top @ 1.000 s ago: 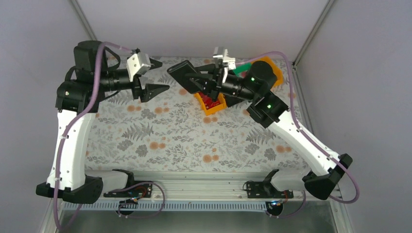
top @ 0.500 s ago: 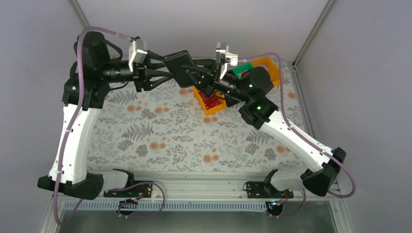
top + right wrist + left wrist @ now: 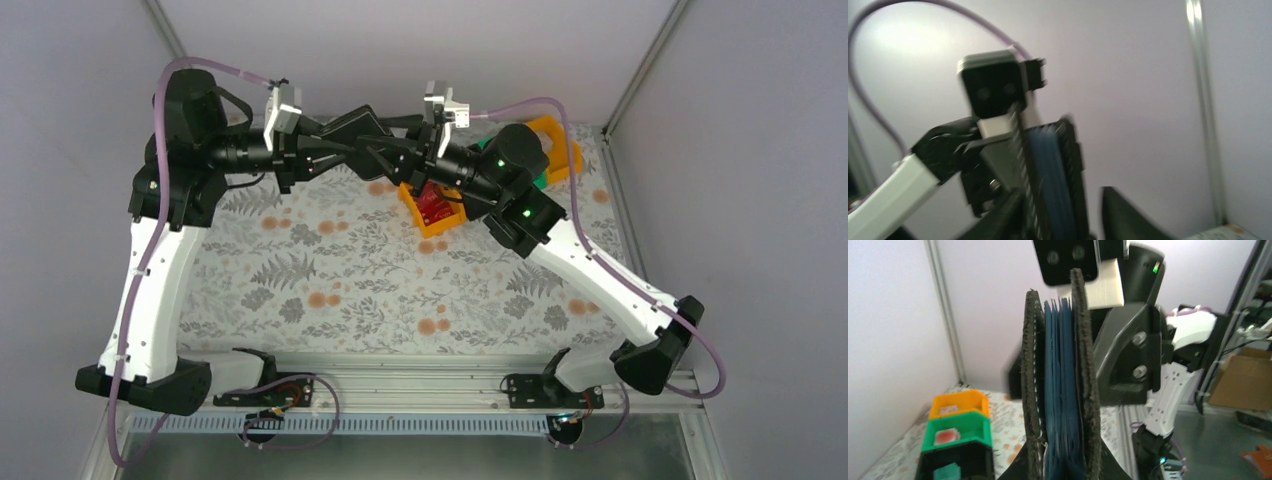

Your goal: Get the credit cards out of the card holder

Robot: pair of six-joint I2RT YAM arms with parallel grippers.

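Filling the card holder [image 3: 1087,390]: blue credit cards [image 3: 1060,390].

From the left wrist we see the small black book-like card holder [image 3: 1087,390] only edge-on. The faces of the thin blue-grey credit cards [image 3: 1060,390] are hidden, and we cannot count them. Its lower end runs off the bottom edge. The right wrist view is smeared throughout. From above, the left gripper [image 3: 340,150] and right gripper [image 3: 385,155] crowd the holder, and we cannot tell their grip.
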